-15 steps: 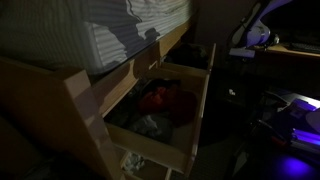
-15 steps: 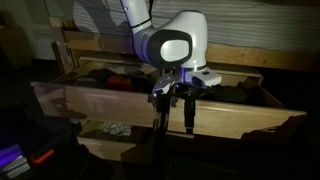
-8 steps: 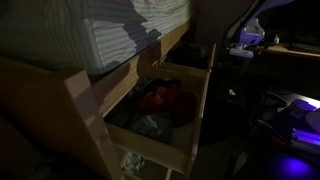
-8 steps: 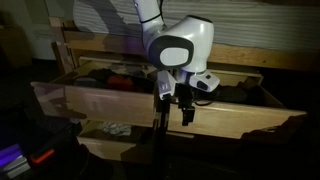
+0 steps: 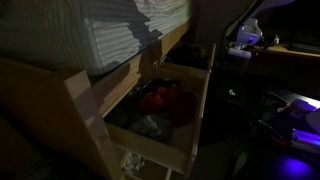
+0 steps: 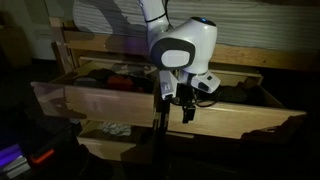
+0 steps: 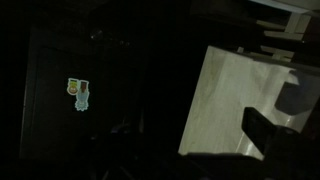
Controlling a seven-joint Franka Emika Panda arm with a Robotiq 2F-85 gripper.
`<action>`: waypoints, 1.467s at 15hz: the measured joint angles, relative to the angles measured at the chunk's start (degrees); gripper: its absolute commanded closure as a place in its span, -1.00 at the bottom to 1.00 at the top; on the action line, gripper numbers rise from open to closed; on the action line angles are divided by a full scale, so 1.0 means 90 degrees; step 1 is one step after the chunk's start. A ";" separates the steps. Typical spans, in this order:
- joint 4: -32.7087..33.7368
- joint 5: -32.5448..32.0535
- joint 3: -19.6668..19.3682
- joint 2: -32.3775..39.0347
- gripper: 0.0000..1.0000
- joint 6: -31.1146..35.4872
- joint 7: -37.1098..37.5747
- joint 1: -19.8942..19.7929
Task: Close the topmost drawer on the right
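Note:
The topmost drawer (image 6: 235, 122) is a deep pale pine box pulled far out from under the bed. It holds dark and red clothes (image 5: 158, 101). In an exterior view it shows from the side (image 5: 203, 108). My gripper (image 6: 175, 106) hangs just in front of the flat front board of the next drawer to the right, fingers pointing down and apart, holding nothing. The white wrist (image 5: 246, 39) shows past the drawer's front end. In the wrist view the pale board (image 7: 235, 100) fills the right side, with one dark finger (image 7: 268, 132) over it.
A lower, smaller pale-wood drawer (image 6: 112, 146) stands partly open under the top one, and it also shows in an exterior view (image 5: 135, 164). A striped mattress (image 5: 110, 35) lies above. The room is dark, with a purple-lit device (image 5: 295, 112) on the floor side.
My gripper has shifted a little at about the same height, in front of the right-hand drawer's front board. The drawer has not moved.

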 measured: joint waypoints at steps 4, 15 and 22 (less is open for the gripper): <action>-0.0067 -0.0050 -0.0078 0.0168 -1.00 0.0409 0.0018 0.0716; 0.0692 0.0126 -0.0767 0.1228 -1.00 0.2427 0.1322 0.1934; 0.1699 0.0184 0.0176 0.1741 -1.00 0.2029 0.1511 0.0701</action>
